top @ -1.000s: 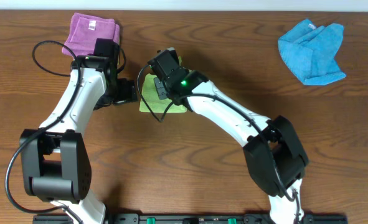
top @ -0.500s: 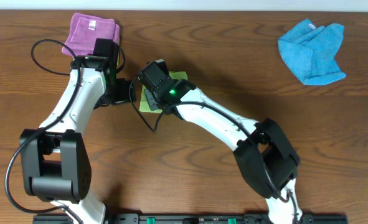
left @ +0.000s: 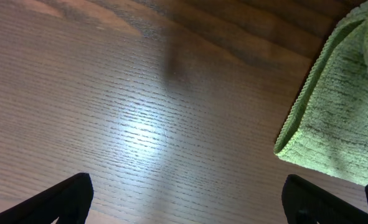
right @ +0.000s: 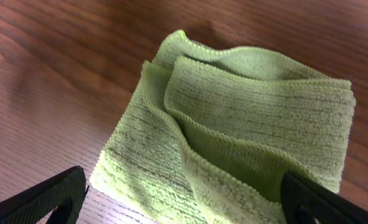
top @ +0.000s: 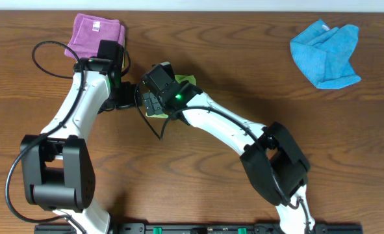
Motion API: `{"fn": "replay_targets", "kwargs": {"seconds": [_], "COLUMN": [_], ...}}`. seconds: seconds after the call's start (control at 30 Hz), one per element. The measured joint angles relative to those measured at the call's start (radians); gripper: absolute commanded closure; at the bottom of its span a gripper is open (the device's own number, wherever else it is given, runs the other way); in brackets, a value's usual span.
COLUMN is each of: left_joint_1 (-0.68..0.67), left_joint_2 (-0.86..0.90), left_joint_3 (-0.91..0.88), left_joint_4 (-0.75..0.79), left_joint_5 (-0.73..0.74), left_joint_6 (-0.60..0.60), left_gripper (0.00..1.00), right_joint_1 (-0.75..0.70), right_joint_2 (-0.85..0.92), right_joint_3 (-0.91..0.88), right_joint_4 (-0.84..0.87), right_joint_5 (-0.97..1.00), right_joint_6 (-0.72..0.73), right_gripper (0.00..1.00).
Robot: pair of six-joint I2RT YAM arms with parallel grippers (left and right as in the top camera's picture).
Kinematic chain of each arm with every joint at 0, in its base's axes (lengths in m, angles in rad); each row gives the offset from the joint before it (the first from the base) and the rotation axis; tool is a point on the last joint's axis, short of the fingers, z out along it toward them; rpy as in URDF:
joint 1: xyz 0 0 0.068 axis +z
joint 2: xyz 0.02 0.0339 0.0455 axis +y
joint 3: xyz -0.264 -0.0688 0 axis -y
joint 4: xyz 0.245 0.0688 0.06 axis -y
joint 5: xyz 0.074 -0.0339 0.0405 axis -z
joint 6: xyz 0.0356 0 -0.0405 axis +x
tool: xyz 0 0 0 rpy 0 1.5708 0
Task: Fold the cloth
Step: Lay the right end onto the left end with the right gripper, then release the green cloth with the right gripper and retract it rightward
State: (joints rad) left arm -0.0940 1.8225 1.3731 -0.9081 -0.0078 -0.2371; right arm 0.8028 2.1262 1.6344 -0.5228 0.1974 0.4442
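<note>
The right end effector [right: 184, 200] has its fingers spread wide apart over the green cloth [right: 252, 124] and grips nothing. The green cloth lies folded in loose layers on the bench [right: 59, 50], left of centre in the overhead view and mostly hidden under the right wrist. The left end effector [left: 193, 199] is also wide apart and empty over bare wood, with the cloth's corner just beside it. A purple cloth [top: 95, 34] sits at the far left edge. A crumpled blue cloth [top: 326, 52] lies well apart at the far right.
</note>
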Motion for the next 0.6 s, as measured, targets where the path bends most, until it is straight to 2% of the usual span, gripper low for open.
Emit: {"fn": "replay_targets", "kwargs": {"seconds": [0.6], "left_joint_1": [0.015], "left_joint_2": [-0.001], "left_joint_3": [0.000], "left_joint_4": [0.006], "left_joint_5": [-0.046], "left_joint_6": [0.003], "left_gripper": [0.04], "right_joint_1": [-0.003], "right_joint_2": [-0.001], "right_joint_3": [0.049], "right_joint_4": [0.021], "right_joint_5": [-0.113], "right_joint_6": [-0.003], "right_gripper": [0.01]}}
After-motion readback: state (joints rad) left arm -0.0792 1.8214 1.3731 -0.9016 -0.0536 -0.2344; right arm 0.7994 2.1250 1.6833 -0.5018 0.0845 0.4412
